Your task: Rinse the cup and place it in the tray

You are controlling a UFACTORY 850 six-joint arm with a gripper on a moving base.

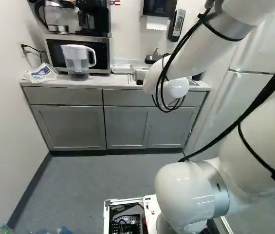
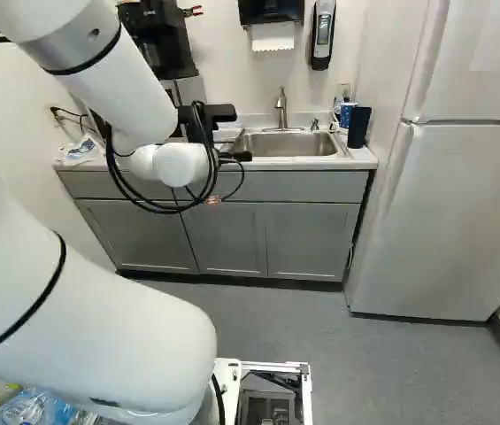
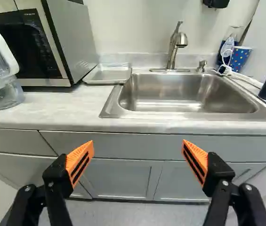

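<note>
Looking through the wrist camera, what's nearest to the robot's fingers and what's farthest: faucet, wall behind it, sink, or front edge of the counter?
1. Front edge of the counter: closest ahead of the fingers.
2. Sink: beyond that edge.
3. Faucet: at the sink's back.
4. Wall: behind the faucet.

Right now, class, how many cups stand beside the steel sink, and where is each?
2: a blue cup with white dots, by the sink's rear corner; and a plain dark cylindrical cup, in front of it, nearer the white fridge. More may be hidden behind them.
</note>
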